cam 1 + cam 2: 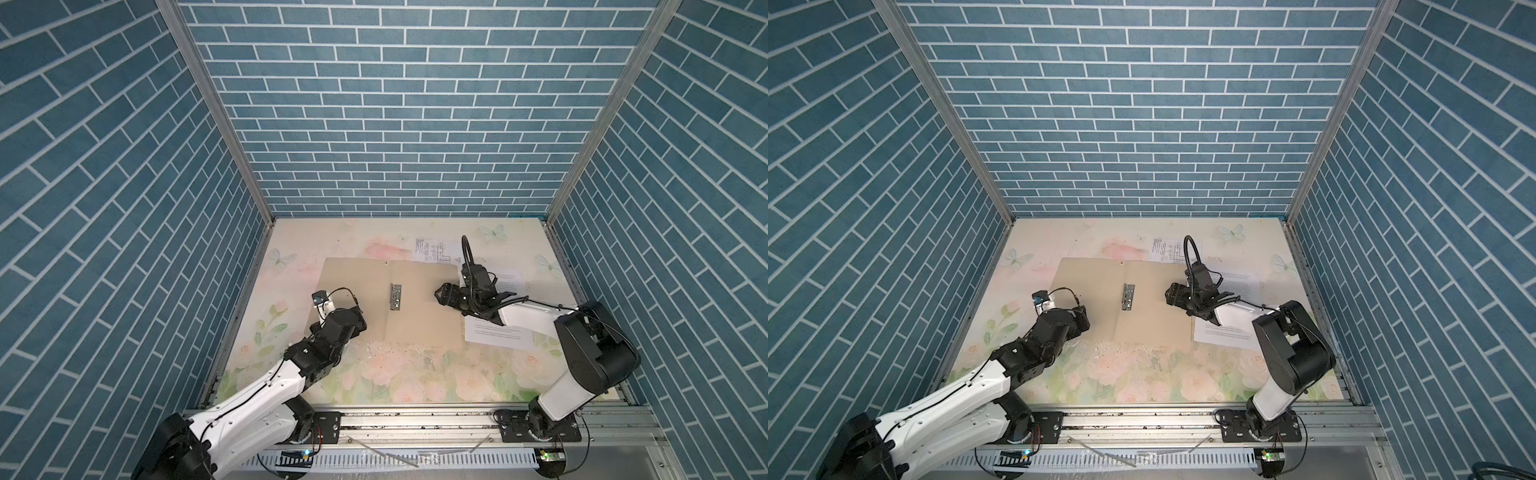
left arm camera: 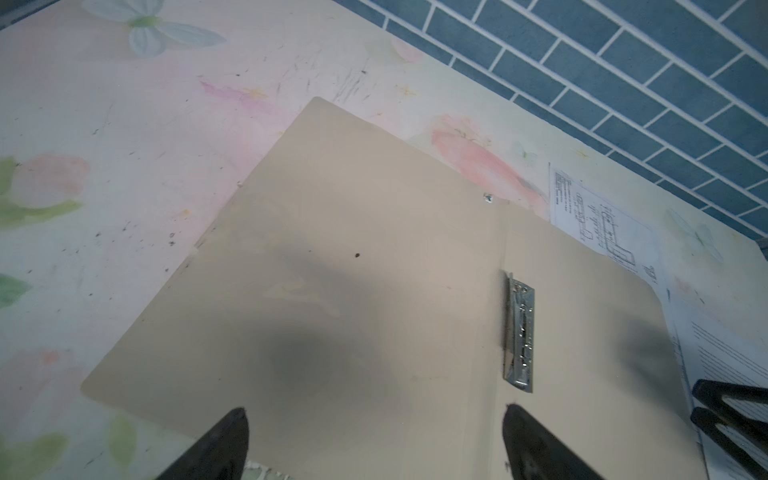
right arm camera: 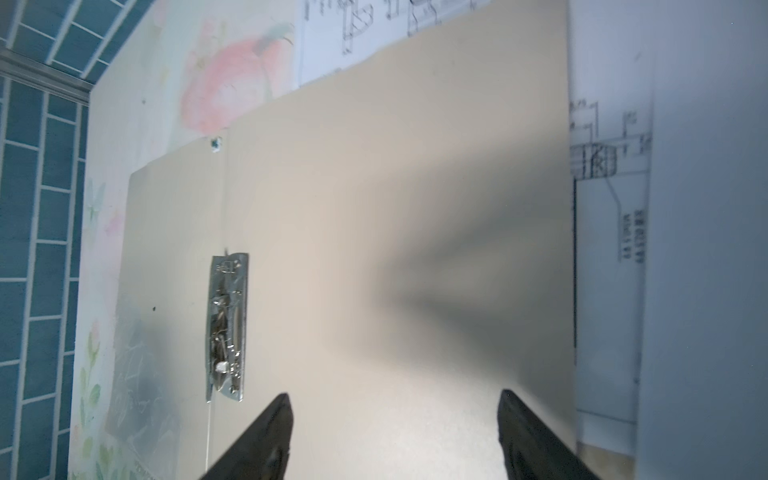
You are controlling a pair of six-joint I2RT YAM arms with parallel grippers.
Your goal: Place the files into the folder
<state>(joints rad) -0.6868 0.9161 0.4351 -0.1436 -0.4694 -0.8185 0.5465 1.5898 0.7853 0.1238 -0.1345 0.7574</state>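
The left fingers (image 2: 224,444) stand spread wide with nothing between them, over the near part of the left leaf of the beige folder (image 1: 361,274); in both top views the wrist hides them, but they are held clear above the card. The right fingers (image 3: 266,436) are likewise parted and empty, hanging over the folder's right leaf and pointing toward its spine.

The folder lies opened flat on the floral surface (image 1: 374,374), inner faces up, both leaves bare; a metal clip (image 1: 395,297) sits on the folder's spine fold, near its middle.

The text sheet (image 1: 494,334) lies flat on the surface outside the folder, close against the folder's right edge; the right arm crosses above the sheet's middle. The drawing sheet (image 1: 432,249) lies at the folder's far right corner, partly tucked beneath that corner; in the right wrist view it also shows along the folder's right edge, running under the text sheet. Neither sheet is in the folder. Beyond the folder's far edge rises the blue brick-pattern wall (image 1: 395,124).
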